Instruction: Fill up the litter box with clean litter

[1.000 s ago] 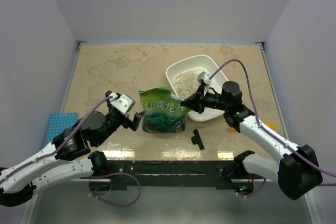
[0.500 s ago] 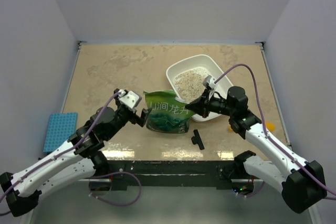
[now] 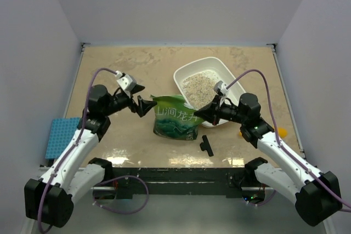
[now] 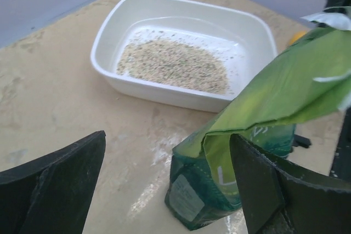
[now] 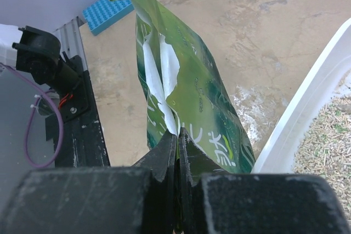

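While the green bag [image 3: 174, 121] is standing on the table [image 3: 109, 69] near its middle, the right gripper [image 3: 198, 112] is pinching the bag's torn top edge, jaws clamped tight on it. The left gripper [image 3: 141, 98] is hovering just left of the bag, jaws spread wide, gripping nothing. The litter box [image 3: 219, 67] is sitting just beyond the bag, slightly to the right. The clean litter [image 3: 196, 83] is lying inside it as a thin heap.

From above and behind, the top external camera looks down over the whole mottled tan tabletop [image 3: 109, 75]. Both wrist cameras sit low and close, on opposite sides of the crinkled green bag [image 4: 274, 91]; each also catches the white shallow plastic tray [image 4: 164, 90].
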Robot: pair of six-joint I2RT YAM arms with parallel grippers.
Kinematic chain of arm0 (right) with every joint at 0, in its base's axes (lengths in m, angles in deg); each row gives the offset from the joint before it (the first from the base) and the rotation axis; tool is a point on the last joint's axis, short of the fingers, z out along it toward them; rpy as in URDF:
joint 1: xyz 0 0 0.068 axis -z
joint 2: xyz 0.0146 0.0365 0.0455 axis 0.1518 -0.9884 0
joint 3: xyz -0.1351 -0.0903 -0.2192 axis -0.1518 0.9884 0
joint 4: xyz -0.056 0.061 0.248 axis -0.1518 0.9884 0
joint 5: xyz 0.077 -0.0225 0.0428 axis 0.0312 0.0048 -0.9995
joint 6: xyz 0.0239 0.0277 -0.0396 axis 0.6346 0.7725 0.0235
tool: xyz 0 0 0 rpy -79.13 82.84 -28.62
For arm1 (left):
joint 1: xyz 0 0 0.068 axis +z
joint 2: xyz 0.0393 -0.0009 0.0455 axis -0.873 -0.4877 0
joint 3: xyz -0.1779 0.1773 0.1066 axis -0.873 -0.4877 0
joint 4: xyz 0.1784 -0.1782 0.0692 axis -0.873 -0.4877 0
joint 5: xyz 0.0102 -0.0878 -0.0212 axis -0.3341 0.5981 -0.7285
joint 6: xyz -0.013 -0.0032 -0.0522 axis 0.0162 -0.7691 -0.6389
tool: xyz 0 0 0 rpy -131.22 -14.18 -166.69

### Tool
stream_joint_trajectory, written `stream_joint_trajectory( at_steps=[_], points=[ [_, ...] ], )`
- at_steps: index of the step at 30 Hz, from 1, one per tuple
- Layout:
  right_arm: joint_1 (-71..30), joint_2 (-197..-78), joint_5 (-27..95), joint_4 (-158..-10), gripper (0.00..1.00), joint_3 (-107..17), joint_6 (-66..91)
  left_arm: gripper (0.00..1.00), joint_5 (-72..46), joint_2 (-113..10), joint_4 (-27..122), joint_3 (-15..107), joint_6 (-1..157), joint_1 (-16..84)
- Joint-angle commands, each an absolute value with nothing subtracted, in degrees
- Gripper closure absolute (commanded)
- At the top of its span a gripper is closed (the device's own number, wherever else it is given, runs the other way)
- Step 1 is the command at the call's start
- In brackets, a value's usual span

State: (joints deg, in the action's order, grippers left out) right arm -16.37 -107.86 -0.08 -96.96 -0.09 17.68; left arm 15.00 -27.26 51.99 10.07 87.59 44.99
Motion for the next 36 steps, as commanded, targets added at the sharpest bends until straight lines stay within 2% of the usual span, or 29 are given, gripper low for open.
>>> stream_joint_trajectory(
  at_steps=[1,5,9,13,18,26,29,30,32,33,35,36],
  points=[
    [-16.32,-106.38,-2.09,-104.99,1.0,-0.46,20.15,0.02,41.84,-29.8,65.85,8.14,79.99,51.57],
    [-16.5,-107.44,-2.09,-105.79,1.0,-0.2,20.59,0.04,48.95,-34.27,76.66,5.68,71.31,51.58],
    [-16.58,-107.97,-1.74,-106.13,1.0,-0.02,20.68,0.05,50.99,-37.45,84.06,4.71,65.91,51.06],
    [-16.67,-108.67,-1.92,-106.14,1.0,-0.02,20.77,0.06,50.29,-39.2,82.32,6.2,66.25,50.09],
    [-16.93,-108.58,-1.39,-105.61,1.0,0.24,21.03,0.17,47.74,-42.54,79.25,8.84,67.13,48.25],
    [-17.11,-107.44,-0.95,-104.91,1.0,1.12,21.91,0.26,46.69,-46.33,78.62,10.51,69.42,46.83],
    [-17.02,-107.09,-0.51,-103.94,1.0,1.03,21.82,0.41,47.3,-47.64,79.76,10.69,69.33,46.74],
    [-17.02,-107.18,-0.07,-103.5,1.0,1.03,21.99,0.57,47.65,-48.08,81.33,10.77,68.9,46.83],
    [-17.02,-107.18,0.45,-102.45,1.0,1.03,22.26,0.73,49.23,-49.66,83.88,10.43,66.53,46.83],
    [-17.02,-107.09,0.72,-102.1,1.0,1.03,22.87,0.86,49.5,-49.93,87.64,9.99,65.56,46.75],
    [-17.02,-106.83,1.51,-100.96,1.0,1.21,24.28,0.97,49.68,-49.58,93.18,7.97,61.09,46.75],
    [-17.02,-106.56,1.77,-100.43,1.0,1.21,25.24,1.0,49.76,-49.32,96.26,7.79,59.85,46.92]
  ],
)
